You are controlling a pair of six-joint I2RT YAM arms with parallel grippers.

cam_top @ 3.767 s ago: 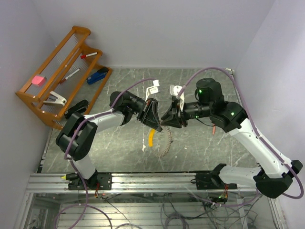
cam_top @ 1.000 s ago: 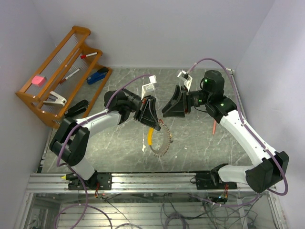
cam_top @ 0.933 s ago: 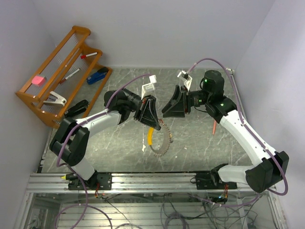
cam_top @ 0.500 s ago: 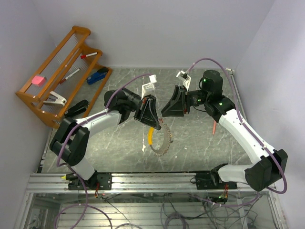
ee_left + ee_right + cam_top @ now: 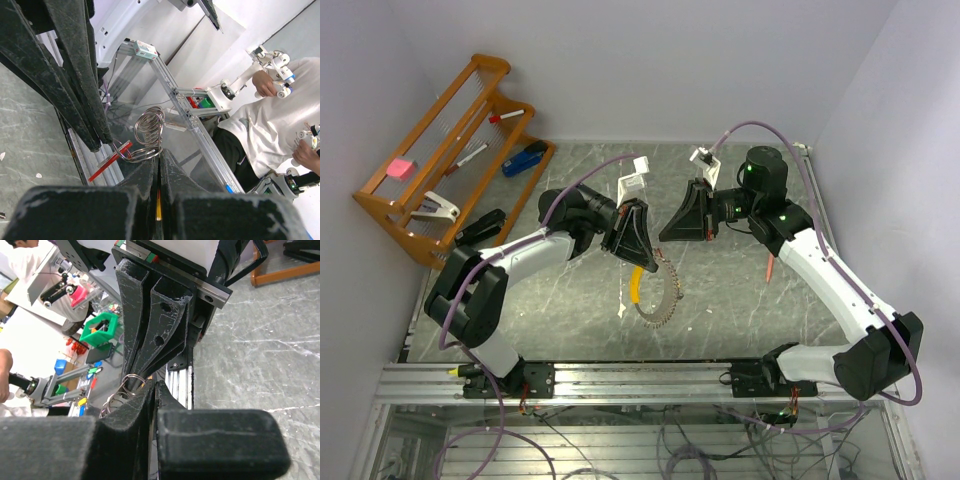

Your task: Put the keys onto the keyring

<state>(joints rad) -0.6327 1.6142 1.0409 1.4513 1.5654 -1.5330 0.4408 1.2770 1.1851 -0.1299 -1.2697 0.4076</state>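
1. Left pincer [image 5: 159, 161]: jaws closed on coiled ring [image 5: 148, 131] at the tips.
2. Yellow tag [image 5: 158, 210]: visible in the slit between the jaws.
3. Red piece [image 5: 110, 161]: touches ring's left edge.
4. Right pincer [image 5: 101, 143]: tips just beside ring, over counter [image 5: 30, 150].

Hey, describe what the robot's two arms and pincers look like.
The left arm and right arm both have white links and black joints. Each ends in a black wedge-shaped pincer, the left pincer and the right pincer, with flat, scuffed fingers. A purple cable loops along each arm. Green lights glow on the right one.
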